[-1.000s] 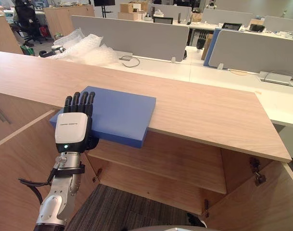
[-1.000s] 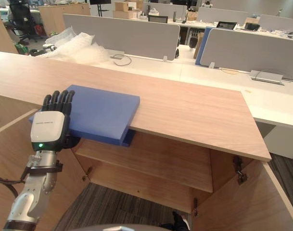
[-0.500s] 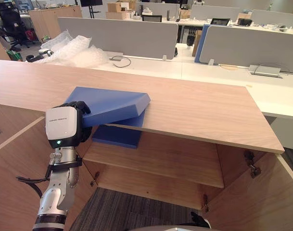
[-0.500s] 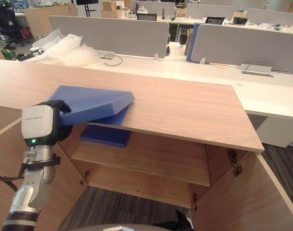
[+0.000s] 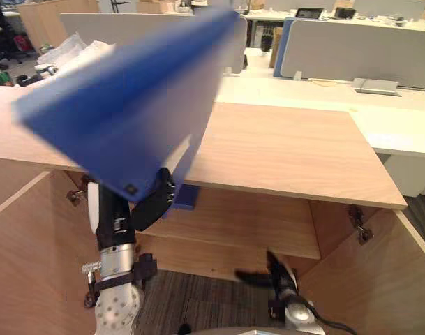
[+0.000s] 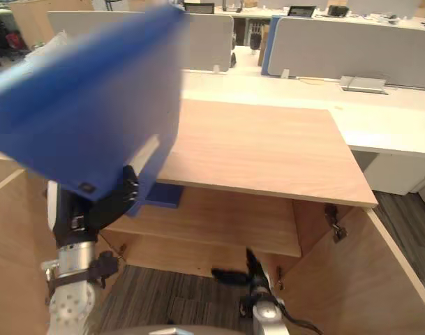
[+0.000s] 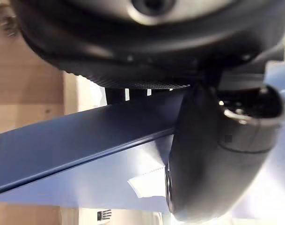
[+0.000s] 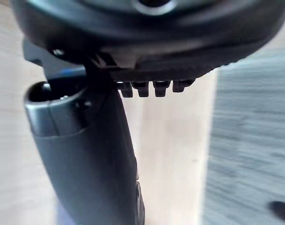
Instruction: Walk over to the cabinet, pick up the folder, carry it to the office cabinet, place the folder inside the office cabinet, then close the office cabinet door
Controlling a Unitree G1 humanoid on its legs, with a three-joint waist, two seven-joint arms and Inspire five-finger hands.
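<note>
The folder (image 5: 121, 105), flat on the cabinet top (image 5: 289, 150) a second ago, now tilts in the air above it, its lower edge pinched in the left hand (image 5: 151, 204). Pickup looks done, so carrying comes next. The right hand (image 5: 262, 276) hangs low with loose fingers.

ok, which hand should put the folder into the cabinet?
Left. The left hand grips the blue folder, raised above the cabinet top. The right hand hangs low in front of the open shelf, empty.
</note>
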